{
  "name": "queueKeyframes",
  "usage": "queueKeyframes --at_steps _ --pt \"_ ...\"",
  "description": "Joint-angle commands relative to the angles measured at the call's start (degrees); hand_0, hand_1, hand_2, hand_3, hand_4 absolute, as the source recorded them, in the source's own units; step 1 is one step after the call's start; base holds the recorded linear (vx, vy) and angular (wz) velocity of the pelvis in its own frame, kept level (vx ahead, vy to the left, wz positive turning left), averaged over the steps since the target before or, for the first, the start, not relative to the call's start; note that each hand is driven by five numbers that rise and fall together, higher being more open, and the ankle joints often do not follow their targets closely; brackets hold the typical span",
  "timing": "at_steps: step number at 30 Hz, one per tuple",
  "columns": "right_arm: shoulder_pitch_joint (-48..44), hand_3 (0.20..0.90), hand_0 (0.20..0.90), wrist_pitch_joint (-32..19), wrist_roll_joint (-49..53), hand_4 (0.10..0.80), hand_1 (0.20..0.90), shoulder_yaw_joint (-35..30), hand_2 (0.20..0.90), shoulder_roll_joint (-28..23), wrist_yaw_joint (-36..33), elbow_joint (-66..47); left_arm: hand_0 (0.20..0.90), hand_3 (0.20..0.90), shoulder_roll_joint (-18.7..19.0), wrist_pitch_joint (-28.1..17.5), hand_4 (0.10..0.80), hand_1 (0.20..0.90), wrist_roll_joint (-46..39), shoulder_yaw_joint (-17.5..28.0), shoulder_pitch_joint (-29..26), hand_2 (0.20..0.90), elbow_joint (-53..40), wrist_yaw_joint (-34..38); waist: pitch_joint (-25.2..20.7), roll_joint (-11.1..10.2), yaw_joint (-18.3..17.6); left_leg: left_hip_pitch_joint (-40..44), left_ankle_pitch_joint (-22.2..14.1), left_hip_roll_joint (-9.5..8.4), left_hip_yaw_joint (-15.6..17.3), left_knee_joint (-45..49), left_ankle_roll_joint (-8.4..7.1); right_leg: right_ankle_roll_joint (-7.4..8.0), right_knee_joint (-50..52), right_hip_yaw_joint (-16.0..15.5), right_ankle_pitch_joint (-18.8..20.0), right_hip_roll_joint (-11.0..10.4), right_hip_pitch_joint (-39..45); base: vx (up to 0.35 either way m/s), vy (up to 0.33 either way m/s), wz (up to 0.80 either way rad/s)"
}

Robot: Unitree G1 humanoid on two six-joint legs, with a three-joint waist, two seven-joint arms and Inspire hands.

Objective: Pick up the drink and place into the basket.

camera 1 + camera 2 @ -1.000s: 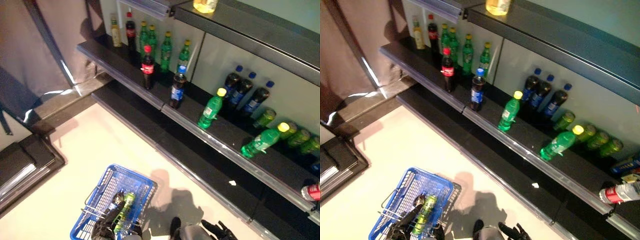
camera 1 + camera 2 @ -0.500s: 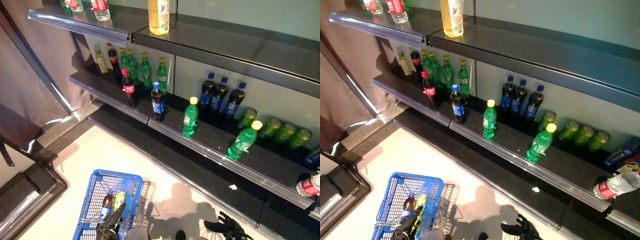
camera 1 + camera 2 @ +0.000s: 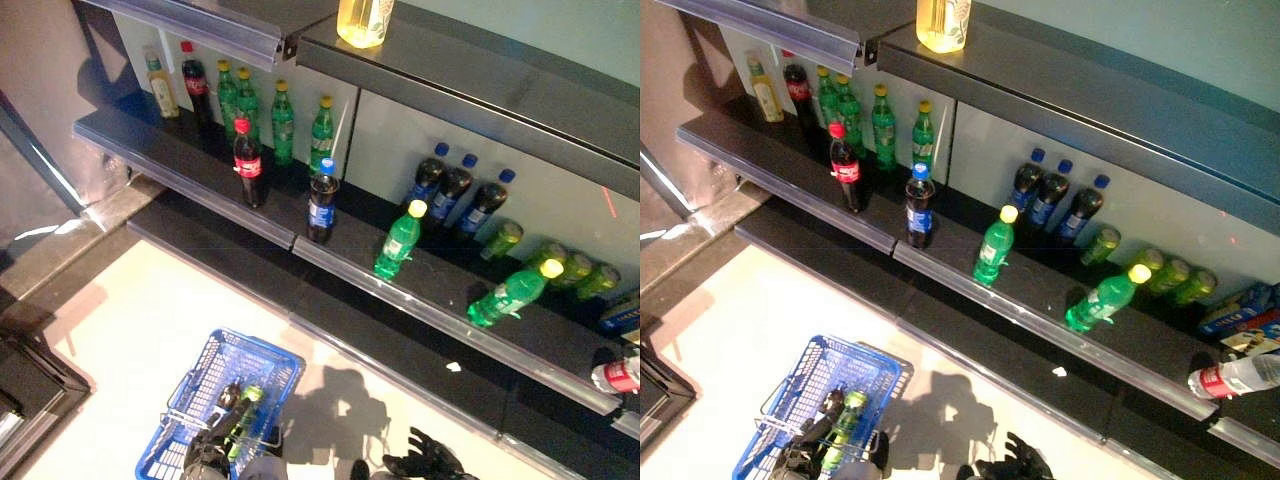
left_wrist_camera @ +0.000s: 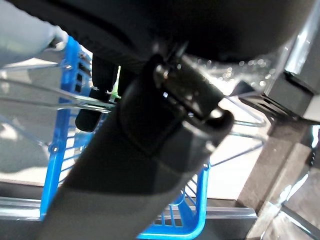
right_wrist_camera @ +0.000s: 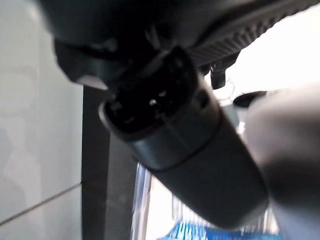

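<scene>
Nearest, at the lower edge of the head views: left hand (image 3: pixel 205 462), dark, at the near end of the basket, by its wire handle (image 3: pixel 215 420); whether the fingers curl round the handle cannot be told. Right hand (image 3: pixel 425 462), dark, low over the floor to the right of the basket, well apart from it, fingers spread and relaxed, holding nothing.

Basket (image 3: pixel 268 362): blue plastic mesh with metal wire handles, standing on the pale floor (image 3: pixel 140 310). Contents: one dark bottle (image 3: pixel 830 404) and one green bottle (image 3: pixel 848 412), lying side by side lengthwise.

Lower shelf (image 3: pixel 190 190), dark, running from upper left to lower right behind the floor strip. Front row, left to right: cola bottle (image 3: pixel 247 163) with red cap, upright; dark bottle with blue cap and blue label (image 3: pixel 321 201), upright; green bottle with yellow cap (image 3: pixel 398 241), upright; second green bottle with yellow cap (image 3: pixel 512 293), upright.

Back row, left to right: pale yellow bottle (image 3: pixel 160 87); dark bottle with red cap (image 3: pixel 193 83); four green bottles with yellow caps (image 3: pixel 282 124); three dark bottles with blue caps (image 3: pixel 455 190); a group of green cans (image 3: pixel 570 270), upright. Far right: a clear bottle with red label (image 3: pixel 616 376), upright.

Upper shelf (image 3: pixel 480 80), dark, carrying one yellow bottle (image 3: pixel 364 18), only its lower part in view.
</scene>
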Motion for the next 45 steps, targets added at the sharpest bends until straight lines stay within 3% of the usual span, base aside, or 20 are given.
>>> queueKeyframes --at_steps 1,4,8,14,20,24,34,37,45 --pt "-0.52 0.900 0.900 -2.63 -4.55 0.800 0.900 0.97 0.900 -4.37 -1.35 -8.93 0.300 0.200 4.45 -5.18 0.100 0.300 3.26 0.23 3.12 0.300 -6.75 -0.86 -1.22 1.20 1.47 -5.47 -2.48 3.98 -0.59 6.83 -2.40 3.95 4.48 -4.09 3.40 -4.63 -1.51 0.058 -0.038 -0.15" --pt "-1.58 0.900 0.900 -2.35 -5.92 0.800 0.900 4.65 0.900 -7.00 -2.36 -19.88 0.300 0.200 5.68 -4.94 0.100 0.300 4.13 -0.17 3.39 0.300 -8.65 -1.38 -1.05 0.58 2.38 -5.37 -3.09 5.14 1.77 7.26 -2.47 5.10 3.14 -6.89 4.90 -5.92 -1.80 0.025 -0.088 -0.28" --pt "-1.25 0.900 0.900 -1.20 -3.43 0.800 0.900 5.86 0.900 -11.38 -1.63 -33.96 0.300 0.200 6.29 -4.79 0.100 0.300 2.74 -1.37 3.96 0.300 -10.49 0.38 -1.29 -0.61 2.27 -6.78 -3.17 6.23 2.42 8.03 -2.93 5.15 1.08 -6.81 5.29 -5.65 -1.06 0.002 -0.115 -0.21" --pt "-0.68 0.900 0.900 -4.00 -4.28 0.800 0.900 3.30 0.900 -16.86 -6.21 -51.97 0.300 0.200 4.95 -5.21 0.100 0.300 4.18 -1.88 6.05 0.300 -10.67 1.21 -2.23 -1.75 2.27 -6.84 -2.81 7.23 1.34 7.55 -3.76 4.65 -0.70 -6.78 5.09 -4.42 0.31 0.027 -0.105 0.04" --pt "-2.75 0.900 0.900 -7.63 -11.19 0.800 0.900 -2.99 0.900 -19.57 -20.15 -64.48 0.300 0.200 1.85 -5.63 0.100 0.300 5.71 -2.05 8.46 0.300 -10.50 2.36 -3.41 -0.46 2.00 -5.62 -2.30 7.99 0.98 6.47 -4.64 3.79 -1.11 -6.33 4.16 -3.54 0.80 0.015 0.008 0.08" --pt "-5.86 0.900 0.900 -8.86 -14.55 0.800 0.900 -5.21 0.900 -20.22 -29.50 -66.50 0.300 0.200 0.90 -5.65 0.100 0.300 6.24 -2.78 8.41 0.300 -9.99 2.23 -3.80 0.63 2.35 -5.19 -2.41 7.91 0.37 6.59 -4.97 3.27 -0.47 -6.50 3.44 -3.42 0.87 0.027 0.059 0.01" --pt "-15.68 0.900 0.900 -1.32 -12.58 0.800 0.900 -7.65 0.900 -17.80 -47.85 -60.28 0.300 0.200 0.76 -4.55 0.100 0.300 8.52 -4.77 8.64 0.300 -7.54 0.38 -3.19 2.87 5.25 -6.23 -3.14 6.33 -3.11 10.58 -5.30 1.48 4.22 -9.32 1.35 -3.86 0.98 0.093 0.065 0.17" --pt "-17.30 0.900 0.900 0.42 -13.60 0.800 0.900 -7.29 0.900 -16.50 -50.53 -57.69 0.300 0.200 0.97 -4.44 0.100 0.300 8.91 -5.31 8.89 0.300 -7.22 -0.35 -1.61 3.87 5.84 -8.35 -3.42 5.47 -4.46 13.58 -5.28 0.82 7.14 -10.14 0.53 -4.28 -0.43 0.046 0.073 0.26" --pt "-21.25 0.900 0.900 -0.66 -12.32 0.800 0.900 -6.01 0.900 -14.84 -52.41 -54.62 0.300 0.200 1.72 -4.72 0.100 0.300 7.35 -6.63 8.12 0.300 -9.09 -2.06 5.32 6.58 5.90 -13.20 -4.18 3.50 -6.08 19.59 -5.04 -0.75 14.54 -10.24 -1.15 -5.45 -5.93 -0.045 0.073 0.14"
